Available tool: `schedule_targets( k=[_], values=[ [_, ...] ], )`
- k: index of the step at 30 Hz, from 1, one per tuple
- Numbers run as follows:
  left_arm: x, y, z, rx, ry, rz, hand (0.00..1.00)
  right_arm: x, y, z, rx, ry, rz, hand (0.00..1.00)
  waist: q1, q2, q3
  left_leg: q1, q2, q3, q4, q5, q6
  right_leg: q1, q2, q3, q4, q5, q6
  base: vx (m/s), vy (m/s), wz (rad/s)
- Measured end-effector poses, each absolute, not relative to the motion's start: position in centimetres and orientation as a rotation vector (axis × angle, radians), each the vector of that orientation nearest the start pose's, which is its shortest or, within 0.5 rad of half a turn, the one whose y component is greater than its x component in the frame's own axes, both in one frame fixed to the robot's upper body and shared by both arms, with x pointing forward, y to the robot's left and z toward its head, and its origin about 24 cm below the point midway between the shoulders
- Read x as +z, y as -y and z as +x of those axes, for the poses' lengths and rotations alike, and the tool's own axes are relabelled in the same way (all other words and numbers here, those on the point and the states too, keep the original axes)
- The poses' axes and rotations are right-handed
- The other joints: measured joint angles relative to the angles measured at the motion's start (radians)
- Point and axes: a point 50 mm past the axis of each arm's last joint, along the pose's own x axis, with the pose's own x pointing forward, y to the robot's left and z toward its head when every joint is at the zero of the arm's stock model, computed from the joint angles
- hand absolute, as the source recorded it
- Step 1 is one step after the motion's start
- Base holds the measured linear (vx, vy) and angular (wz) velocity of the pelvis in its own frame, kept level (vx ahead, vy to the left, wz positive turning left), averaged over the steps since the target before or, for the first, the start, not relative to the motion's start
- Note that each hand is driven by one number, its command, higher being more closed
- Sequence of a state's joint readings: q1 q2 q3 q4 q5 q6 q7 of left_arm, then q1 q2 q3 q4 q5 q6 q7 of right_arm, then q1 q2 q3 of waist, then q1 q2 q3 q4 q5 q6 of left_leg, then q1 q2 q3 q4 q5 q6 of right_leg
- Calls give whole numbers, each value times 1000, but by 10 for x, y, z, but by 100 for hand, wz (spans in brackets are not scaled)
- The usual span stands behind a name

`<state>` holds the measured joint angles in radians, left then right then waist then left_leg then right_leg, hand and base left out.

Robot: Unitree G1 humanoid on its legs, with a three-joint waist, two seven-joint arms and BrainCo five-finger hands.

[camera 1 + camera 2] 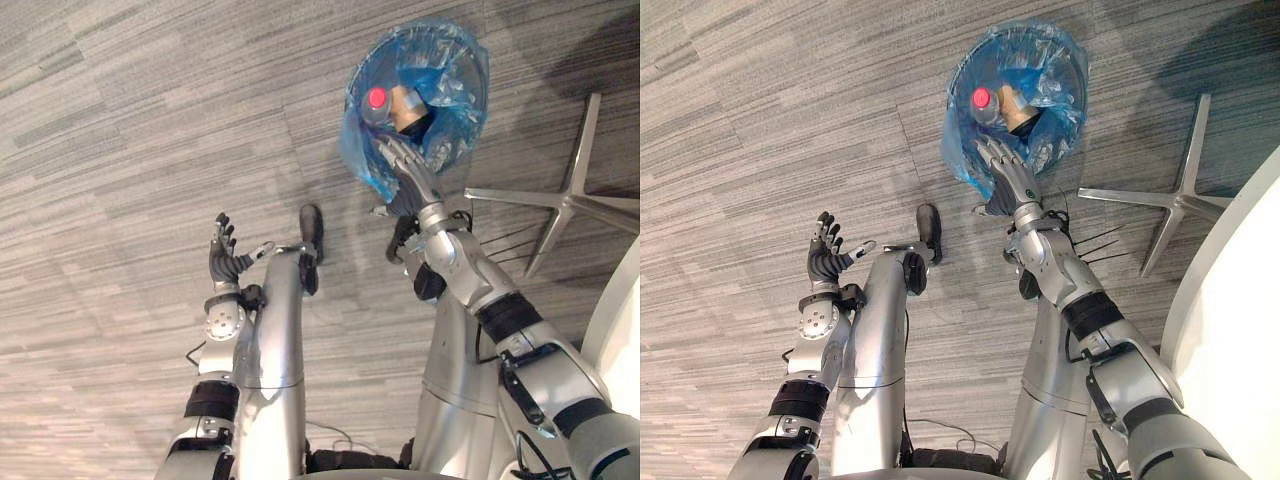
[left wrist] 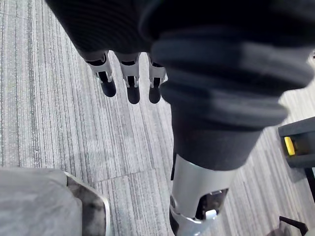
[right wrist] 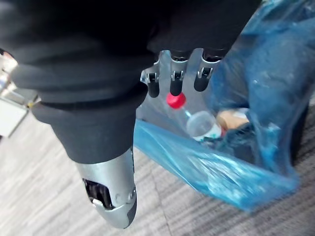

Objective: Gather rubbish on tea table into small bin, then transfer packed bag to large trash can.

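Left eye view, looking straight down at a grey striped carpet [image 1: 120, 120]: a small round bin [image 3: 297, 132] stands on the floor ahead of the robot, lined with a crinkled blue plastic bag [image 1: 455, 60] whose edges spill over the rim and hang down the near side. Inside the bag lie a clear plastic bottle [image 3: 202, 125] with a red cap [image 1: 377, 98] and, just beside it, a tan piece of rubbish [image 1: 408, 105] too small to identify.

The right hand [image 1: 412, 170] reaches out over the near edge of the bin, above the drooping fold of the bag. Its fingers [image 3: 175, 83] are straight and close together, pointing at the red cap and holding nothing. Whether they touch the plastic cannot be told.

The left hand [image 1: 225, 255] hovers over bare carpet, well apart from the bin on the robot's left. Its fingers [image 2: 133, 81] are extended and slightly spread — empty.

To the right of the bin, the silver star-shaped base of a white table rests on the carpet. At the lower right corner, the curved edge of the white table [image 1: 1240, 330] comes into the right eye view.
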<state>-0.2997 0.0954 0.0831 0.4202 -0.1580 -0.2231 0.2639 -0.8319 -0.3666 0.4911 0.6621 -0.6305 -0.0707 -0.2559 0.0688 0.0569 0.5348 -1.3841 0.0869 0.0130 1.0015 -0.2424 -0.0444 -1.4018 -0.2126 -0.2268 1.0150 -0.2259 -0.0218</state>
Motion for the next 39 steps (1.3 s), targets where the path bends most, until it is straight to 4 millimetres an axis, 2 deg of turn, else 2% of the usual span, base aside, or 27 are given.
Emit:
schedule_targets(
  k=[5, 13, 20, 24, 28, 31, 33, 35, 36, 39],
  values=[
    [55, -187, 312, 308, 113, -87, 0, 154, 100, 389, 104, 445, -1229, 100, 0, -4, -1, -24, -2, -20, -12, 13, -14, -19, -2, -19, 2, 0, -1, -20, 17, 8],
    [54, -187, 313, 308, 108, -94, 0, 164, 104, 390, 42, 444, -1137, 100, 0, -6, -2, -22, -1, -36, -23, 26, -32, -18, 1, -30, 5, -2, -1, -6, 8, 3],
    [51, -187, 313, 310, 80, -92, 0, 174, 96, 374, 34, 521, -934, 100, -1, -24, -12, 2, 3, -40, -14, 28, -34, 10, 4, -34, 8, -1, -1, -2, 4, 0],
    [42, -184, 311, 308, 34, -91, 0, 174, 96, 358, 33, 549, -775, 100, -2, -51, -26, 66, 7, -40, -23, 28, -34, 77, 12, -35, -10, -1, -1, -22, 25, -4],
    [33, -181, 306, 299, -4, -88, 0, 166, 96, 342, 40, 554, -642, 100, -5, -67, -35, 166, 7, -39, -76, 32, -30, 178, 16, -43, -56, -1, -2, -2, 6, 2],
    [18, -181, 296, 282, -61, -77, 0, 142, 97, 329, 67, 481, -564, 100, -6, -77, -41, 302, 1, -37, -157, 51, -38, 310, 16, -59, -121, 8, -18, 23, 3, 13],
    [0, -178, 281, 267, -129, -60, 0, 119, 95, 313, 107, 398, -457, 100, -7, -82, -44, 460, 0, -28, -251, 62, -40, 463, 22, -70, -204, 16, -27, 63, -14, 2],
    [-15, -180, 266, 272, -186, -49, 0, 102, 92, 300, 134, 332, -370, 100, -8, -102, -69, 573, -1, -13, -326, 76, -41, 566, 27, -74, -266, 26, -37, 117, -23, -2],
    [-25, -181, 257, 267, -227, -47, 0, 91, 92, 293, 151, 285, -324, 100, -7, -109, -88, 641, 0, -12, -374, 85, -38, 635, 37, -81, -315, 33, -30, 164, -23, -1],
    [-47, -182, 235, 272, -324, -49, 0, 78, 93, 276, 177, 234, -213, 100, -10, -114, -138, 786, -2, -9, -480, 106, -35, 780, 49, -98, -415, 50, -13, 150, -6, 5]
  ],
)
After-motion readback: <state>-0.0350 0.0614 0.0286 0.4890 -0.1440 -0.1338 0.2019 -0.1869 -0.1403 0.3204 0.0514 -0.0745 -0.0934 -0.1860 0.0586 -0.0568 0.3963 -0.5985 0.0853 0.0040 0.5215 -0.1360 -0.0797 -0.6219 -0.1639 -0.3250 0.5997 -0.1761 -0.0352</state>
